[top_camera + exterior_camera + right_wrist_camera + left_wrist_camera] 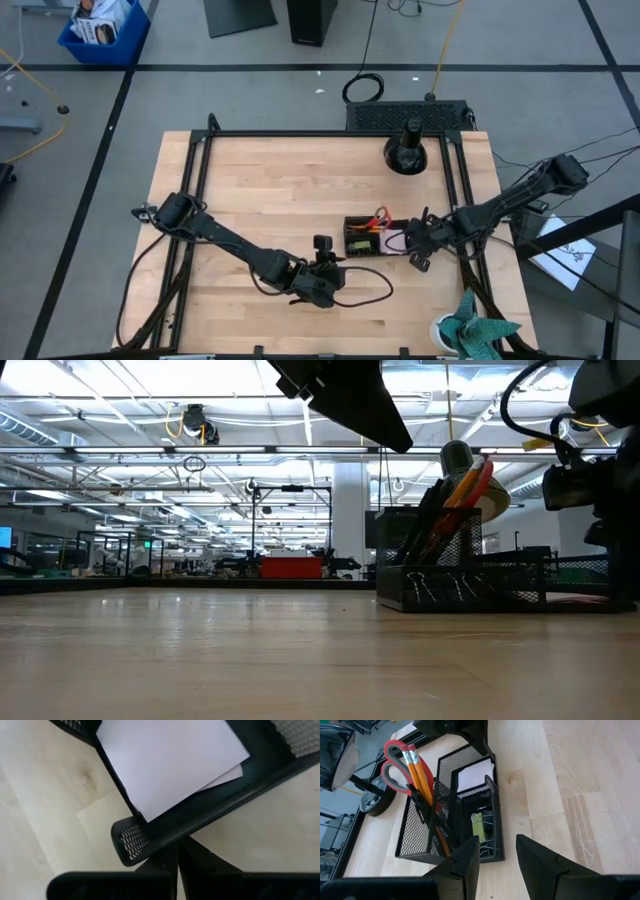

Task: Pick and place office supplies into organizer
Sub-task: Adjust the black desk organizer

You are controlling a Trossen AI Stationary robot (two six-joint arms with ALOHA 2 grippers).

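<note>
Beside right claw | organizer touching, perhaps | sticky-note pad inside

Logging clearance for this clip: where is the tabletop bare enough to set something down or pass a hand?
Bare wood fills the far-left stretch of the table, bounded by the black frame, the left arm and the round black domed object. It is crowded around the organizer: the left gripper hangs just in front of it, and the right gripper sits at its right end.

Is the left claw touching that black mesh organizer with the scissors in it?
Apart. In the left wrist view, bare wood shows between the left gripper and the mesh organizer; its fingers stand open and hold nothing.
</note>
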